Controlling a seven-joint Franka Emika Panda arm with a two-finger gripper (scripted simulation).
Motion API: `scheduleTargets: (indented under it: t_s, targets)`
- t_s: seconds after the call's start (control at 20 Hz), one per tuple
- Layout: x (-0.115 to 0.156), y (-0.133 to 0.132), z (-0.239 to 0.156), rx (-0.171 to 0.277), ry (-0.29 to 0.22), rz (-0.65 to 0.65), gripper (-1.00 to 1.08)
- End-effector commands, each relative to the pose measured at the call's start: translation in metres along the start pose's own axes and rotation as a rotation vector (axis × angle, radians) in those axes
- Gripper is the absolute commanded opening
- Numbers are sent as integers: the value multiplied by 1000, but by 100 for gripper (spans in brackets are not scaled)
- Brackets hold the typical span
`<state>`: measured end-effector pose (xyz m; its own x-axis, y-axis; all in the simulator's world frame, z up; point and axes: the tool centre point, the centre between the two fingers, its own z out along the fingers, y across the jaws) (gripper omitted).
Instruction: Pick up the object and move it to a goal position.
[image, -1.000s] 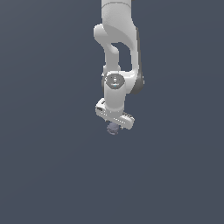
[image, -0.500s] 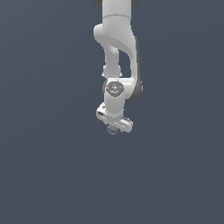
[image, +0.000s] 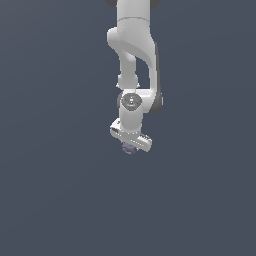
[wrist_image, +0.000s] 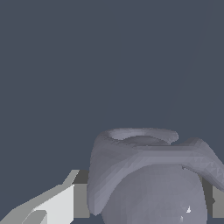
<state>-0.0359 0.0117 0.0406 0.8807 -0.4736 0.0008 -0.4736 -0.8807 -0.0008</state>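
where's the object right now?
Exterior view: the object sits just under the white gripper bar, near frame centre; wrist view shows it between the fingers.

object (image: 129, 148): mostly hidden under hand (image: 131, 145) | fingers: cut by wrist frame edge (grip contact unclear)

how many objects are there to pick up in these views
1. The object sits just under the white gripper bar in the exterior view; the wrist view shows it close up between the fingers. Nothing else shows.
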Motion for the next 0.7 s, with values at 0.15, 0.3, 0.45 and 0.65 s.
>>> scheduleTargets:
  t_s: [0.15,0.3,0.45,0.65]
  targets:
    - [-1,0,-2,0,0,0,-100]
    - [-2,0,-8,0,0,0,-100]
    - [-5,-1,-19,0,0,0,-100]
    - [-10,-1,-40,0,0,0,-100]
